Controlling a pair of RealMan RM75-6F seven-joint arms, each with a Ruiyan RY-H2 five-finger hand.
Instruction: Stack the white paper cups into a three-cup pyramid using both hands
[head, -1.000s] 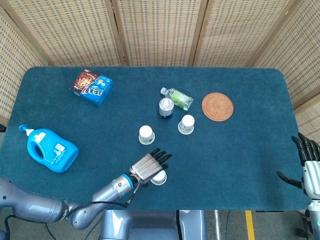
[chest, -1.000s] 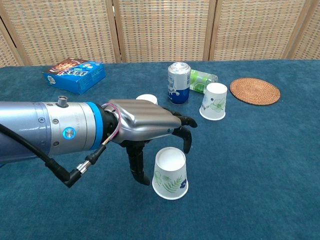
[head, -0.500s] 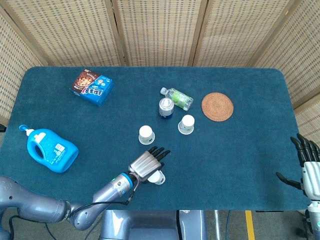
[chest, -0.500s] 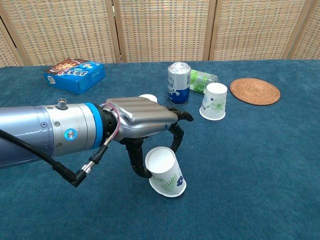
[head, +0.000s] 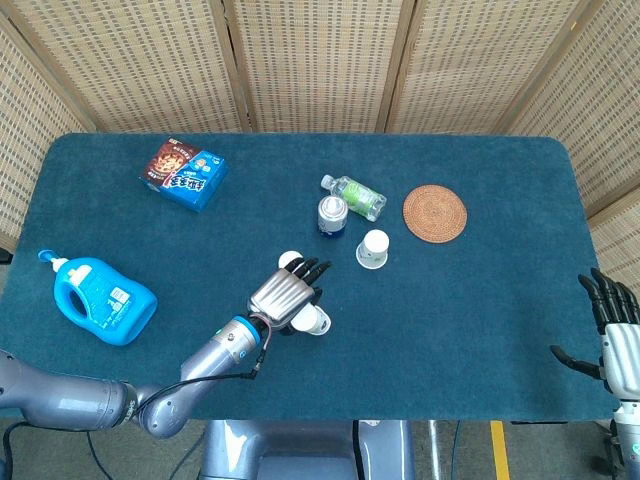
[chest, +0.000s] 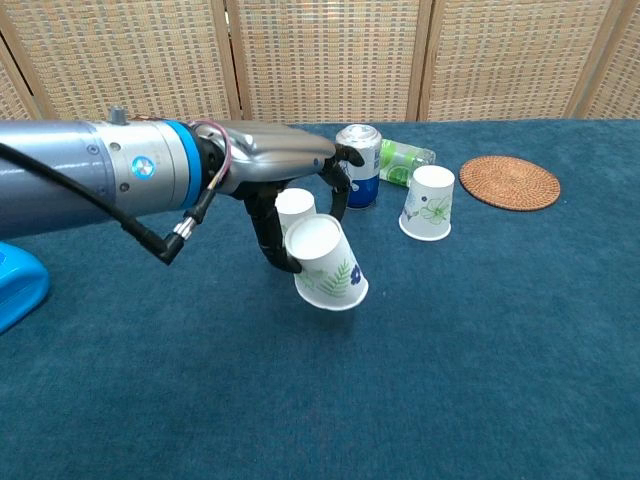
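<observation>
While the left hand (chest: 290, 170) is gripping a cup (chest: 325, 263) between thumb and fingers, that cup is hanging tilted above the table (chest: 480, 380), base toward the near side. Second cup (chest: 295, 207) is sitting upside down just behind it, partly hidden by the fingers. Third cup (chest: 428, 203) is standing inverted further right, near the can (chest: 357, 165) and coaster (chest: 510, 182). Right hand (head: 612, 335) is idling at the table's right near edge, fingers spread, holding nothing.
</observation>
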